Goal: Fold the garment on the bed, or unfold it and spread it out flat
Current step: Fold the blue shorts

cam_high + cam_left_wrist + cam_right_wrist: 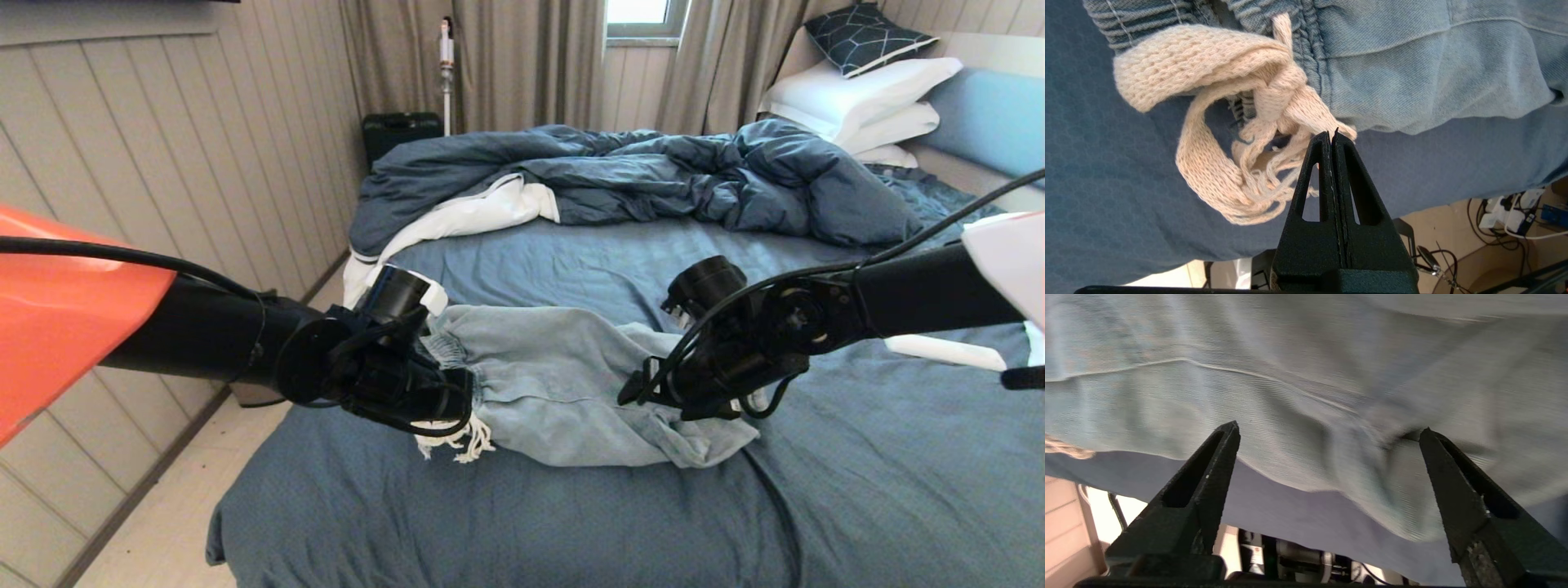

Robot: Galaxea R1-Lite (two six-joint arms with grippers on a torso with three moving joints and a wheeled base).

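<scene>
on bed (506,523): garment (563,384), no readable writing; right hand (1327,457) agape.

The bed (571,506) with its slate-blue sheet fills the lower and middle frame of the head view. The pale denim shorts (563,384) lie on it at centre, waistband to the left, with the white drawstring (457,445) trailing onto the sheet. A rumpled dark duvet (653,175) lies across the upper middle, with white pillows (865,102) stacked at upper right.
</scene>
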